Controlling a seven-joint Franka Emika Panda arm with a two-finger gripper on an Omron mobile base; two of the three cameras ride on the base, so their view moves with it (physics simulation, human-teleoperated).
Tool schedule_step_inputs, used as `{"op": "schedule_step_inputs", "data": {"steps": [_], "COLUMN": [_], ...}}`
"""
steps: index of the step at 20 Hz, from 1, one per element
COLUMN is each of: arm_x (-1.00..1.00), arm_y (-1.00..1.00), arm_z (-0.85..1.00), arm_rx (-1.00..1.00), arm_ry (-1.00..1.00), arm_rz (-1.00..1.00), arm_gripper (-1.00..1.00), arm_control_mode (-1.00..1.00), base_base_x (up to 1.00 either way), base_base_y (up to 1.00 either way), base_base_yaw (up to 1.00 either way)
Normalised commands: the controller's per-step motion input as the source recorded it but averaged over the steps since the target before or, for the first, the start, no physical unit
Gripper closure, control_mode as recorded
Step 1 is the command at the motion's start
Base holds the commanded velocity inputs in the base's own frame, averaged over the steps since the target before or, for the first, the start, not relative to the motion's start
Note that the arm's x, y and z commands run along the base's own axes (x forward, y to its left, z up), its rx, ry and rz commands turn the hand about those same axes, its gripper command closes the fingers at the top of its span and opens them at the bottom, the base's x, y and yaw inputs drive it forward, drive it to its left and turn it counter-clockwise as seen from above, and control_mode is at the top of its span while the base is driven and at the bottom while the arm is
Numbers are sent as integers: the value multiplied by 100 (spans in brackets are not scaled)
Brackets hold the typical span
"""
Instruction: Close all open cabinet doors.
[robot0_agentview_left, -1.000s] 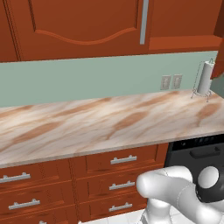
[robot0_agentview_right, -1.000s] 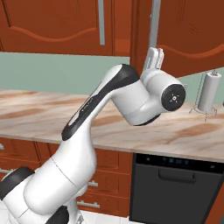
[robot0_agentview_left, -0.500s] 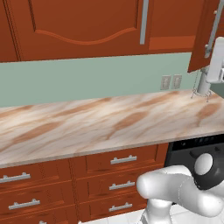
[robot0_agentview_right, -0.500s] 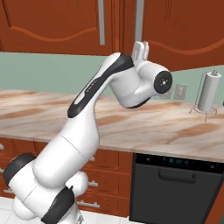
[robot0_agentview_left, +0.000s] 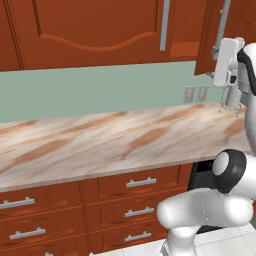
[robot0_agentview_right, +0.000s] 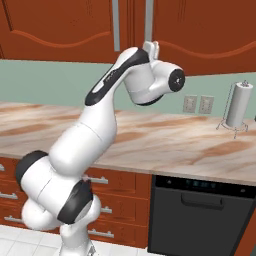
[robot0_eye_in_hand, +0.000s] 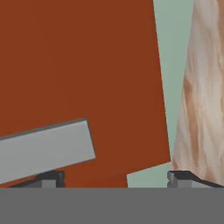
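A: Fingers (robot0_eye_in_hand: 49, 178) stand apart, their two dark tips at the lower edge of the hand view with nothing between them; the left tip sits just under the end of a grey bar handle (robot0_eye_in_hand: 43, 149), close enough that I can't tell whether it touches.

B: And the cabinet door (robot0_eye_in_hand: 78, 65) itself?

A: Straight ahead of the fingers, very near, its reddish-brown face taking up most of what the hand camera looks at. In the left base view the gripper (robot0_agentview_left: 226, 62) is raised beside a door (robot0_agentview_left: 220, 35) that stands swung out from the wall cabinets, well above the counter (robot0_agentview_left: 100, 140). The neighbouring door (robot0_agentview_left: 90, 30) to the side looks flush.

B: How should it handle?

A: My guess: a stiff wooden panel on hinges, light to swing, not fragile. It needs no grasp. A flat push on the face near the handle side, far from the hinge, should give the best leverage. The bar is smooth and could let a tip slide off, so pressing the wood beside it seems safer.

B: Anything nearby to mind?

A: A paper towel holder (robot0_agentview_right: 237, 106) stands on the counter below and off to the side, well apart.
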Motion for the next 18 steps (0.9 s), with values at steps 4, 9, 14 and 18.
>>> {"op": "schedule_step_inputs", "data": {"steps": [4,9,14,18], "arm_x": [81,77,65,61], "arm_y": [29,25,20,20], "arm_z": [0,0,4,4], "arm_rx": [0,0,0,0], "arm_ry": [0,0,0,0], "arm_rz": [7,5,3,0], "arm_gripper": [-100,-100,-100,-100], "arm_control_mode": [-100,-100,-100,-100], "base_base_x": [0,0,0,0], "base_base_y": [0,0,0,0], "base_base_yaw": [0,0,0,0]}}
